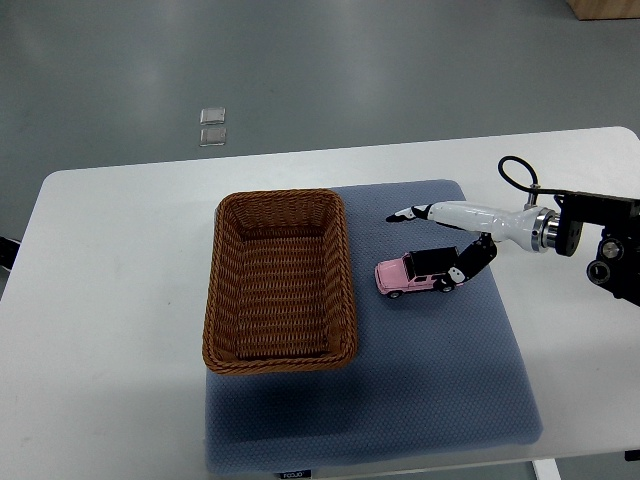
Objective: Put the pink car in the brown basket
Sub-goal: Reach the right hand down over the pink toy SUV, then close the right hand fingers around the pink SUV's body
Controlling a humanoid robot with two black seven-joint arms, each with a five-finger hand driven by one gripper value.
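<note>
**Robot hand over the pink car, basket waiting beside it**

Here we are looking steeply down on a white desk (120,300) with a blue-grey mat (420,400) spread across its middle. On the left part of that mat sits the brown basket (281,282), a rectangular woven one, long side running away from the robot, and there is nothing inside it.

Just to the right of the basket, apart from its rim, there is the pink car (410,274). It stands on its wheels on the mat, dark roof up, lying roughly crosswise with one end pointing toward the basket.

And in from the right edge comes the right arm, black joint housing and a looped cable at the wrist, then a white forearm piece leading to the right robot hand (432,245). One white finger with a dark tip (400,216) stretches out leftward above the car, well clear of it. A second, darker finger (470,262) angles down and meets the car's right end, at or against the rear of it. So the hand is spread, one digit high, one low, not clamped around the car; whether that lower finger truly presses on it or only overlaps it from this angle, I cannot tell.

Beyond the desk, on the grey floor, two small clear squares (212,127) lie one above the other.
</note>
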